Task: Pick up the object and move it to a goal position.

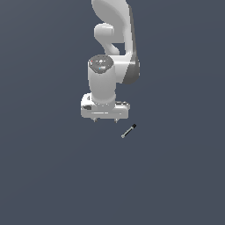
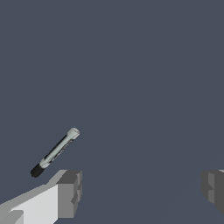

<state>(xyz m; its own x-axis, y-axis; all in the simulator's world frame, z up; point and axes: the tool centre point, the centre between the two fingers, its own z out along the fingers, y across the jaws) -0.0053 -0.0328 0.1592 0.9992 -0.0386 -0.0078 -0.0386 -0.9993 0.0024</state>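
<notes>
The object is a tiny grey rod with a black end, lying on the dark floor. In the wrist view the object lies at a slant just beyond one fingertip, outside the gap. My gripper hangs a little to the exterior view's left of the rod, pointing down. It is open with nothing between its fingers, which stand far apart in the wrist view. Its midpoint is over bare floor.
The white arm rises behind the gripper toward the top of the exterior view. A plain dark grey floor fills everything else.
</notes>
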